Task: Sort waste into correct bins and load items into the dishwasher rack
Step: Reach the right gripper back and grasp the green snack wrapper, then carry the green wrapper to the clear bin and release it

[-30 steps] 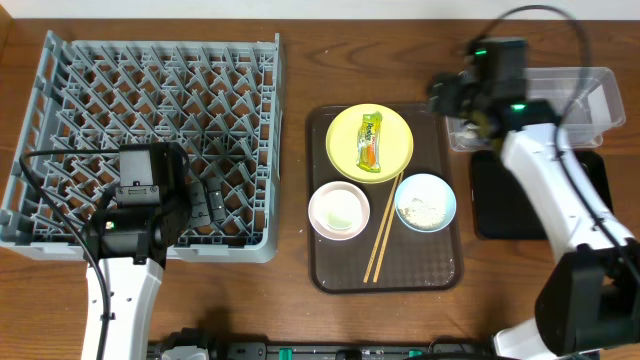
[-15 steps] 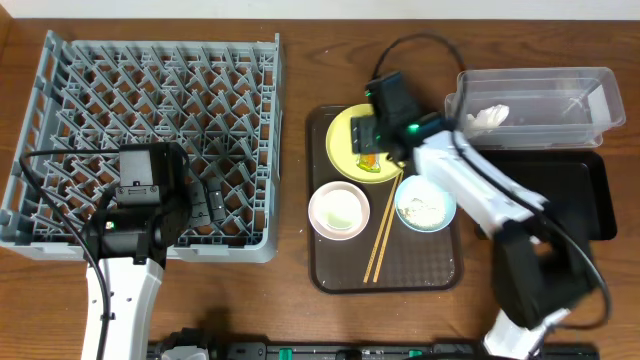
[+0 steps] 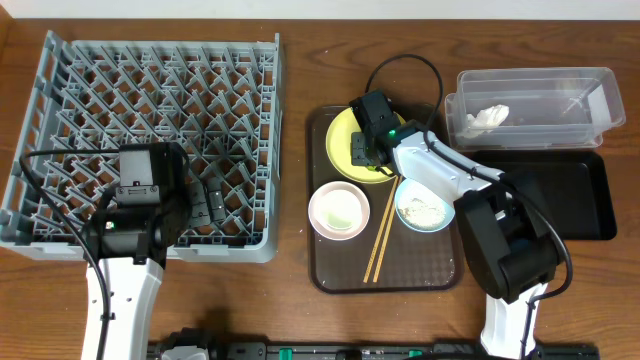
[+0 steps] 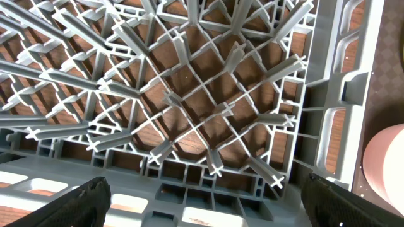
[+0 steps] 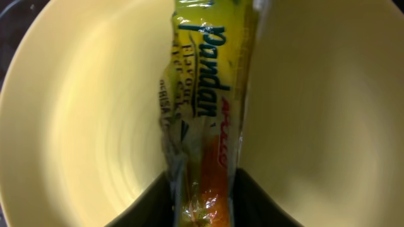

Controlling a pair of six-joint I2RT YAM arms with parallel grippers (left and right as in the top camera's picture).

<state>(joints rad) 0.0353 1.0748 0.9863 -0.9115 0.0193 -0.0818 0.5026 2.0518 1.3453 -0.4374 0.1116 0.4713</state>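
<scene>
My right gripper (image 5: 203, 189) is down on the round yellow plate (image 5: 315, 113) and shut on the green-and-orange snack wrapper (image 5: 202, 107), which lies pinched between its two dark fingers. In the overhead view this gripper (image 3: 365, 140) covers the wrapper on the plate (image 3: 340, 130). A crumpled white tissue (image 3: 485, 118) lies in the clear tub (image 3: 590, 90). The black tray (image 3: 560, 195) sits just in front of the tub. My left gripper (image 4: 202, 208) hangs open over the front right corner of the grey dishwasher rack (image 4: 189, 94), holding nothing.
The brown serving tray (image 3: 335, 270) also carries a pinkish-white bowl (image 3: 339, 210), a light blue bowl (image 3: 425, 205) with whitish crumbs, and wooden chopsticks (image 3: 382, 230) between them. The rack (image 3: 150, 90) fills the table's left side. The pinkish bowl's rim (image 4: 388, 164) shows beside the rack.
My right arm swung left from the clear tub to the yellow plate and shut its fingers on the snack wrapper. The tissue now lies in the tub. The left arm stayed still.
</scene>
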